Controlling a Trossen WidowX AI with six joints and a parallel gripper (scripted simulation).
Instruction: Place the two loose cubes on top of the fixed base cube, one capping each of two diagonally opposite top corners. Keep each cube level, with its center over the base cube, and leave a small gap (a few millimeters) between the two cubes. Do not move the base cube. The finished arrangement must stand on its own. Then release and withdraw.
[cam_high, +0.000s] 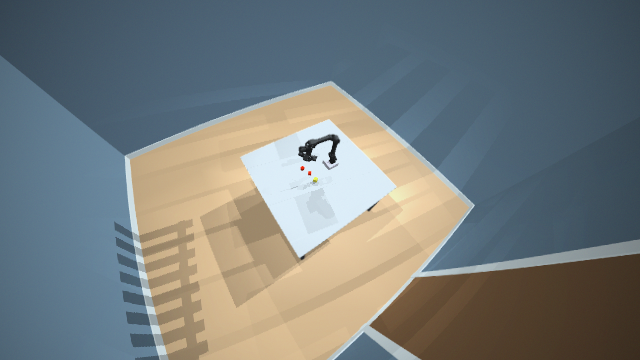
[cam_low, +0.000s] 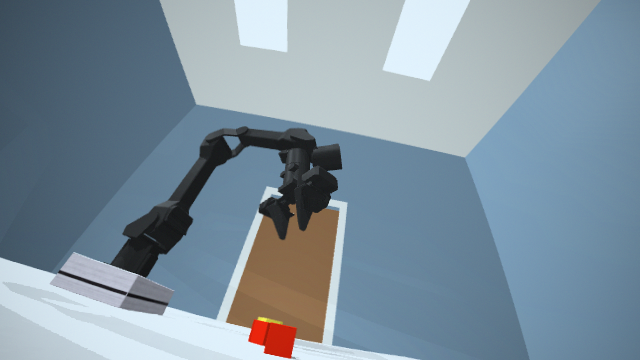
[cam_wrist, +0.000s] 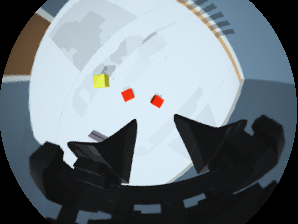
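Note:
The yellow base cube (cam_high: 315, 179) (cam_low: 270, 320) (cam_wrist: 101, 81) rests on the white table. One red cube (cam_high: 309, 173) (cam_low: 258, 332) (cam_wrist: 128, 95) sits beside it, with a gap between them. The other red cube (cam_high: 302, 168) (cam_low: 280, 341) (cam_wrist: 157, 101) lies farther along the same row, apart from the first. In the exterior view it partly hides the other two. My gripper (cam_high: 311, 159) (cam_low: 293, 234) (cam_wrist: 155, 119) is open and empty, pointing down, high above the table and away from all three cubes.
The white table (cam_high: 350, 195) (cam_low: 210, 335) (cam_wrist: 200, 75) carries the arm's grey block-shaped base (cam_high: 328, 165) (cam_low: 95, 281), which stands off to one side of the cubes. Shadows fall across the table top.

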